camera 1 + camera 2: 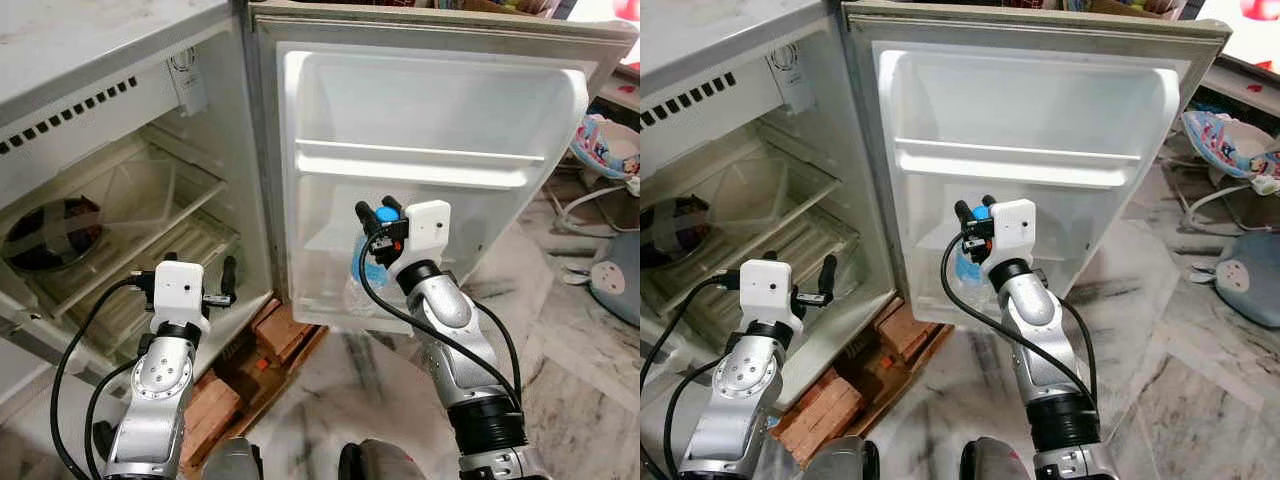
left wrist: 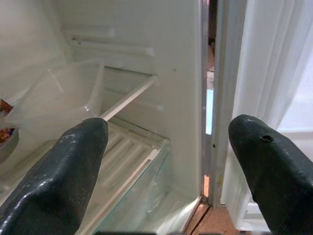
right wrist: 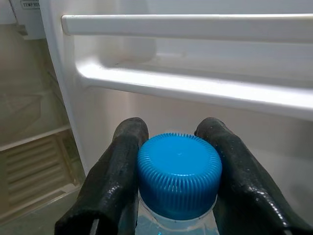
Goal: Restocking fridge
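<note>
Water bottle (image 1: 372, 262), blue-capped, is clamped at its neck by the right gripper (image 1: 383, 226) at frame centre, likely for door-shelf (image 1: 420, 165) placement; the left gripper (image 2: 166, 161), fingers apart, is held idle lower left.

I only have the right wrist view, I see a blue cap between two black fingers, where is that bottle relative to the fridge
Observer: The clear plastic bottle with the blue ribbed cap is in the right gripper, low against the inside of the open white fridge door.
Operator: Is the door shelf above it stocked?
Observer: No, the white door shelf rail holds nothing.
Operator: What is the left arm doing?
Observer: The left gripper is open, pointed into the fridge compartment near the clear plastic drawer.
Operator: Anything inside already?
Observer: A dark round dish sits on a shelf at the left.
</note>
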You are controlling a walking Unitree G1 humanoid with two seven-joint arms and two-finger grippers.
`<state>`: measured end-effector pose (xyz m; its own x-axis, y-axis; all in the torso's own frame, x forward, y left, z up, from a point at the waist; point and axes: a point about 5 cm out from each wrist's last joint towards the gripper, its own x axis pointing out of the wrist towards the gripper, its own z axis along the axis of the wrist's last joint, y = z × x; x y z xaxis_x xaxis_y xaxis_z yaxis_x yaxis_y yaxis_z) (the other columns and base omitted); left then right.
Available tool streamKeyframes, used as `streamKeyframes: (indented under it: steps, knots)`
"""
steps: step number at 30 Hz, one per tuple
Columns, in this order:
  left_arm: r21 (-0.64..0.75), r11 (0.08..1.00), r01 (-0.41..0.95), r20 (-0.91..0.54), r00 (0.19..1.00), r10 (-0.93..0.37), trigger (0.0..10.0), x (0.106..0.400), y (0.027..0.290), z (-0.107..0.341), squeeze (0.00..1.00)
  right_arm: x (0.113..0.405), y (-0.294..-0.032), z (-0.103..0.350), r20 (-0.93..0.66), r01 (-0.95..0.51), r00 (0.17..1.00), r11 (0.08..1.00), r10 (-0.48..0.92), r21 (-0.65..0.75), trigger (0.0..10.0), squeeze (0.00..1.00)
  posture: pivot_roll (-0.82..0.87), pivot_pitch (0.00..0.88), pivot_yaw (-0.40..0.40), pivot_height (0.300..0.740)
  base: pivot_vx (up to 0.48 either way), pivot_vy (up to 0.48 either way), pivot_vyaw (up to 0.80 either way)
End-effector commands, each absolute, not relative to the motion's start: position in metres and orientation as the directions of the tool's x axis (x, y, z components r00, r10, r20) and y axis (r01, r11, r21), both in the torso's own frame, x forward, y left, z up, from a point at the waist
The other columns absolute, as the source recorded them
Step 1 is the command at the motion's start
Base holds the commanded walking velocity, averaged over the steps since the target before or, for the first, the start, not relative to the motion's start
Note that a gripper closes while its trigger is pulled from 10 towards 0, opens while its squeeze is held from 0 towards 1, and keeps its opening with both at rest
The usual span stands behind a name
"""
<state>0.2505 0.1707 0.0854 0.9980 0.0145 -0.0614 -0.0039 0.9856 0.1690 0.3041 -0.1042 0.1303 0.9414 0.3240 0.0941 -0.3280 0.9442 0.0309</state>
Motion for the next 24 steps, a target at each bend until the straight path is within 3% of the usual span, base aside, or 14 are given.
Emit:
streamKeyframes:
  steps: [1, 5, 16, 24]
  knots:
    - [0.192, 0.981, -0.022, -0.075, 0.997, 0.037, 10.0, 0.2496, 0.1754, 0.0828, 0.0, 0.3034, -0.1021, 0.1411, 0.147, -0.339, 0.931, 0.941, 0.333, 0.016, 10.0, 0.0, 0.12, 0.117, -0.037, 0.74, 0.0, 0.0, 0.0]
    - [0.2, 0.979, -0.026, -0.079, 0.996, 0.043, 10.0, 0.2498, 0.1773, 0.0826, 0.0, 0.3028, -0.1, 0.1414, 0.148, -0.35, 0.926, 0.937, 0.347, -0.01, 10.0, 0.0, 0.12, 0.119, -0.037, 0.74, 0.0, 0.0, 0.0]
    - [0.196, 0.981, -0.008, -0.079, 0.997, 0.024, 10.0, 0.25, 0.1742, 0.0821, 0.0, 0.3027, -0.1005, 0.1415, 0.148, -0.347, 0.926, 0.937, 0.347, -0.024, 10.0, 0.0, 0.12, 0.121, -0.035, 0.74, 0.0, 0.0, 0.78]
    - [0.193, 0.981, -0.002, -0.081, 0.997, 0.018, 10.0, 0.25, 0.1739, 0.0819, 0.0, 0.3033, -0.103, 0.1399, 0.145, -0.325, 0.935, 0.945, 0.325, -0.02, 10.0, 0.0, 0.12, 0.121, -0.036, 0.74, 0.0, 0.0, 0.0]
